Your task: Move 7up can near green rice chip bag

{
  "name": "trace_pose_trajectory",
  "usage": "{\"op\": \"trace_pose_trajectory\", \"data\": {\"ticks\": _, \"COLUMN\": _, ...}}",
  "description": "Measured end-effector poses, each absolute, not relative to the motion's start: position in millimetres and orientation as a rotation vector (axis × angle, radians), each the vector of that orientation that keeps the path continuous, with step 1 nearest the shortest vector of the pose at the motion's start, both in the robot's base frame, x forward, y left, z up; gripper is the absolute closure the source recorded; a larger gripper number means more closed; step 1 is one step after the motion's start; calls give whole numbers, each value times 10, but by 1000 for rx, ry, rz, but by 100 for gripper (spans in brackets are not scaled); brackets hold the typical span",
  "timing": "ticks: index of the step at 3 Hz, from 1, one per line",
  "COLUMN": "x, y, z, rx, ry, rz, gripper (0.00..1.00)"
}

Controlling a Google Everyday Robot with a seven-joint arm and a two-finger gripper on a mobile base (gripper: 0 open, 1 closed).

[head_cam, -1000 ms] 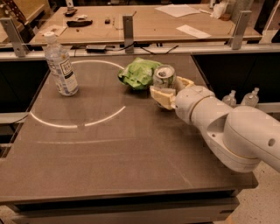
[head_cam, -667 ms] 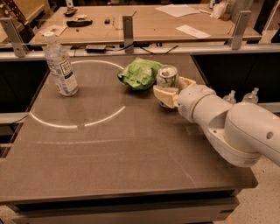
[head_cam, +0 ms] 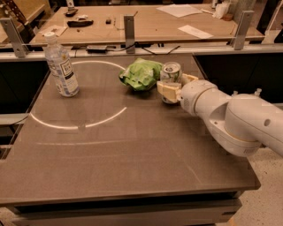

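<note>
The two jaws are closed in on the 7up can (head_cam: pixel 171 70), one on the near side and one on the far side, so the can is pinched between them. The gripper (head_cam: pixel 173 84) sits at the back right part of the table (head_cam: pixel 110 154), low down, close to the table top. Its fingers (head_cam: pixel 168 92) are a pale cream color. The can stands up straight, and you can see its silver top. I cannot tell if the bottom of the can rests on the table or is a tiny bit above it. Just to the left of the can is the green rice chip bag (head_cam: pixel 140 74). The bag is bright green and all crinkly, and it lies on the table. The can is right beside the bag, so close that they look like they touch or nearly touch. Behind the gripper comes the big white arm (head_cam: pixel 230 117), fat and round, reaching in from the right side over the edge of the table. Far off on the left side of the table stands a clear water bottle (head_cam: pixel 62 66) with a white label, well apart from the can and the bag. A thin white curved line (head_cam: pixel 79 126) runs across the dark table top between the bottle and the bag. Behind the table is a wooden bench (head_cam: pixel 146 22) with some sheets of paper (head_cam: pixel 179 9) on it.
</note>
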State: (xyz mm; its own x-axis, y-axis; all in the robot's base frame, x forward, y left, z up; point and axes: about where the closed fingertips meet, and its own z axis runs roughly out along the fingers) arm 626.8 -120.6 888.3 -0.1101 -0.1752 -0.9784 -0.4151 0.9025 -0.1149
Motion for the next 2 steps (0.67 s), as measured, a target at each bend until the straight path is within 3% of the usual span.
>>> {"op": "trace_pose_trajectory", "data": {"ticks": 2, "x": 6580, "y": -1122, "z": 8871, "rx": -443, "ry": 1681, "rz": 245, "gripper": 100}}
